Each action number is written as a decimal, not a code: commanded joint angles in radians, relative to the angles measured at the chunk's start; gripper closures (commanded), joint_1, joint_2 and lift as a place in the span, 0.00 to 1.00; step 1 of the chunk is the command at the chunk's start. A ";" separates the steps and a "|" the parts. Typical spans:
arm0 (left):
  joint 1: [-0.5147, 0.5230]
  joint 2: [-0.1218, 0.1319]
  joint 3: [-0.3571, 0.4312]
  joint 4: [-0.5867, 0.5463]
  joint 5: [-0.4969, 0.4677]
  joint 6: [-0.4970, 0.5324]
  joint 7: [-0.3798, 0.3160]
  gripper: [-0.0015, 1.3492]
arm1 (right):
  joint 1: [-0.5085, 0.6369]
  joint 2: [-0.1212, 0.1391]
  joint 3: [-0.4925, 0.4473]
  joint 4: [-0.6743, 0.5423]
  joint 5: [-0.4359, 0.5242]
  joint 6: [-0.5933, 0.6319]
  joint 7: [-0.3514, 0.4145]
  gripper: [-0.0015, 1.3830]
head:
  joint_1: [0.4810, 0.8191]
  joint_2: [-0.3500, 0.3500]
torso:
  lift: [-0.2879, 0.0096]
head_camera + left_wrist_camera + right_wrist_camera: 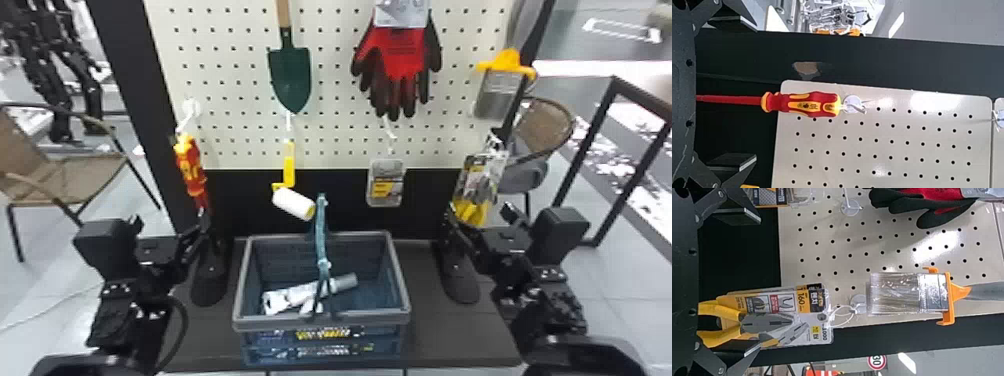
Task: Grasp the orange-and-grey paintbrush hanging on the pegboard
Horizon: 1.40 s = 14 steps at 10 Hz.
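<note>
Paintbrush: flat bristles, glossy clear wrap, orange collar; hangs bristles-down at the perforated pegboard's right edge, above carded pliers. Right gripper: flat fingers spread, near pliers. Left gripper: likewise spread, near contoured red-and-yellow screwdriver.

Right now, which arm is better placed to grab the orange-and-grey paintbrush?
Right, I'd say. The right tool, open, is below the paintbrush on the right side of the pegboard, though packaged pliers hang just under it. The left tool is across by the screwdriver.
</note>
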 commanded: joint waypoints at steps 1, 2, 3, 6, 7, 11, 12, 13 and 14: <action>0.000 0.000 0.000 0.000 0.001 0.001 0.000 0.11 | -0.002 0.000 0.000 0.000 0.000 0.000 0.000 0.13 | 0.20 0.50 | 0.63; -0.001 0.000 0.000 0.000 0.001 0.003 0.000 0.11 | -0.002 0.000 0.000 0.000 0.002 0.000 0.000 0.13 | 0.20 0.50 | 0.63; -0.001 0.000 0.000 0.000 0.002 0.001 0.000 0.11 | -0.003 0.000 0.000 0.000 0.002 0.000 0.000 0.13 | 0.20 0.50 | 0.63; -0.003 0.000 -0.001 0.000 0.004 0.004 0.000 0.11 | -0.005 0.000 0.000 0.000 0.002 0.002 0.000 0.13 | 0.20 0.50 | 0.63; -0.003 0.000 -0.001 0.000 0.004 0.004 0.000 0.11 | -0.005 0.000 0.000 -0.006 0.003 0.006 0.000 0.13 | 0.20 0.50 | 0.63; -0.001 0.000 0.000 0.000 0.004 0.006 0.000 0.11 | 0.009 -0.011 -0.032 -0.110 0.012 0.100 0.002 0.13 | 0.20 0.50 | 0.63; -0.001 0.000 0.000 0.000 0.004 0.006 0.000 0.11 | 0.000 -0.029 -0.038 -0.141 -0.002 0.140 0.002 0.13 | 0.20 0.50 | 0.63; -0.003 0.000 -0.001 0.000 0.004 0.006 0.000 0.11 | -0.014 -0.063 -0.040 -0.176 -0.035 0.187 0.003 0.13 | 0.20 0.50 | 0.63; -0.001 0.000 0.000 0.000 0.004 0.008 0.000 0.11 | -0.031 -0.095 -0.054 -0.201 -0.067 0.229 0.028 0.13 | 0.20 0.50 | 0.63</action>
